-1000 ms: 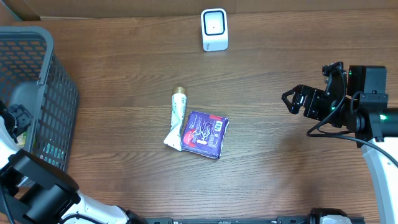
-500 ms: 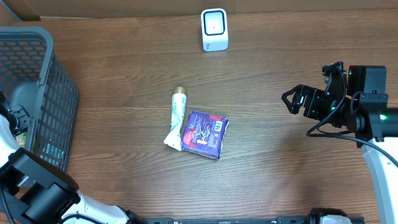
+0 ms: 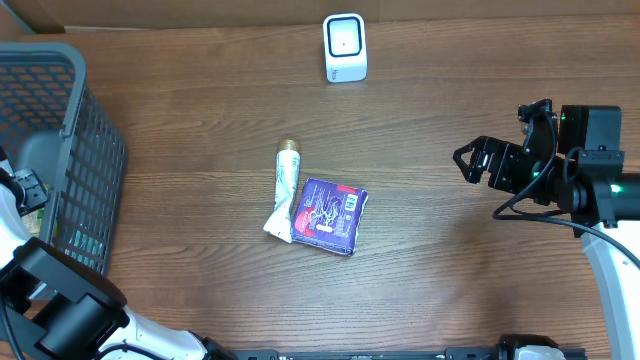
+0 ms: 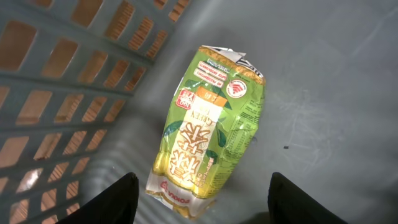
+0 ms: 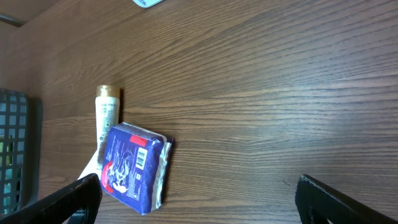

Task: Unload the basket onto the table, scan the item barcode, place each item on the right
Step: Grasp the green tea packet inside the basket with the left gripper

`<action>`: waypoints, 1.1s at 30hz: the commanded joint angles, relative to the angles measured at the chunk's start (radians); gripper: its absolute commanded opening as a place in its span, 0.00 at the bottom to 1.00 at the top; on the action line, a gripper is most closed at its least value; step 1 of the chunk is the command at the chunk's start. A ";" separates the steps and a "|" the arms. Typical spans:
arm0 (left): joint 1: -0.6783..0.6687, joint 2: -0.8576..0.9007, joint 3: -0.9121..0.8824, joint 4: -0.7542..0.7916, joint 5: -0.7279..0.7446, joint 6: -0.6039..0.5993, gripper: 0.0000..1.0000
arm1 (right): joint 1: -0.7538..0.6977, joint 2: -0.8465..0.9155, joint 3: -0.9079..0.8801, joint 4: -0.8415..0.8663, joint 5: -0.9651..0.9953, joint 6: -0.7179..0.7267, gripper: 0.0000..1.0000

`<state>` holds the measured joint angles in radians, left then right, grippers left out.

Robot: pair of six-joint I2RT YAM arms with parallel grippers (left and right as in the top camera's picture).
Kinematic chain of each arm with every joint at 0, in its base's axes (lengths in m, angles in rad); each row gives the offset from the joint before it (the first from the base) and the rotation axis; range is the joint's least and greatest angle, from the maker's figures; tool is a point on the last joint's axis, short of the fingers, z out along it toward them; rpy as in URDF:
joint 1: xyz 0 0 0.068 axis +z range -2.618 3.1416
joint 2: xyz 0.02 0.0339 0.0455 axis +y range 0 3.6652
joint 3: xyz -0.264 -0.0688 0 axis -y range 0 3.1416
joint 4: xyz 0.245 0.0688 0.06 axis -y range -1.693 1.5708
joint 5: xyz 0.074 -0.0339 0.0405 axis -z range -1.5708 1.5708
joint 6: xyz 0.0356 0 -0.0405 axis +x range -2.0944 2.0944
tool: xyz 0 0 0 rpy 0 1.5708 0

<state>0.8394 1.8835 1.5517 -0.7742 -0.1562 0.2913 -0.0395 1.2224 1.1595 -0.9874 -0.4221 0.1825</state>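
Note:
A green and yellow tea pack [image 4: 211, 124] lies flat on the grey floor of the basket [image 4: 62, 93]. My left gripper [image 4: 202, 202] hangs over the pack's lower end, open, with a dark finger on each side and a gap to the pack. In the overhead view the left gripper [image 3: 25, 190] sits inside the basket [image 3: 60, 60] at the far left. The white scanner [image 3: 345, 47] stands at the back centre. My right gripper [image 3: 478, 160] hovers open at the right with nothing between its fingers [image 5: 68, 202].
A blue packet [image 3: 330, 215] with a barcode on top [image 5: 134, 165] lies mid-table. It overlaps a white tube with a gold cap [image 3: 285, 185], also in the right wrist view [image 5: 107, 109]. The basket's slotted walls surround the left gripper.
The left arm has shifted slightly inside the basket. The right arm and the things on the table have not moved.

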 commanded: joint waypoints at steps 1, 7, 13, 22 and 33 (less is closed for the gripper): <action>-0.001 0.010 -0.039 0.018 -0.011 0.083 0.58 | -0.004 0.003 0.019 0.005 -0.006 -0.008 1.00; -0.001 0.010 -0.059 0.046 -0.013 0.091 0.56 | -0.004 0.003 0.019 0.005 -0.006 -0.008 1.00; 0.000 0.012 -0.060 0.082 -0.040 0.092 0.56 | -0.004 0.003 0.019 0.005 -0.006 -0.008 1.00; 0.003 0.110 -0.060 0.102 -0.042 0.102 0.58 | -0.004 0.003 0.019 0.005 -0.006 -0.008 1.00; 0.008 0.192 -0.060 0.129 -0.042 0.106 0.57 | -0.004 0.003 0.019 0.005 -0.006 -0.008 1.00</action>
<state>0.8398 2.0338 1.4975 -0.6559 -0.2100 0.3779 -0.0395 1.2224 1.1595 -0.9874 -0.4217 0.1825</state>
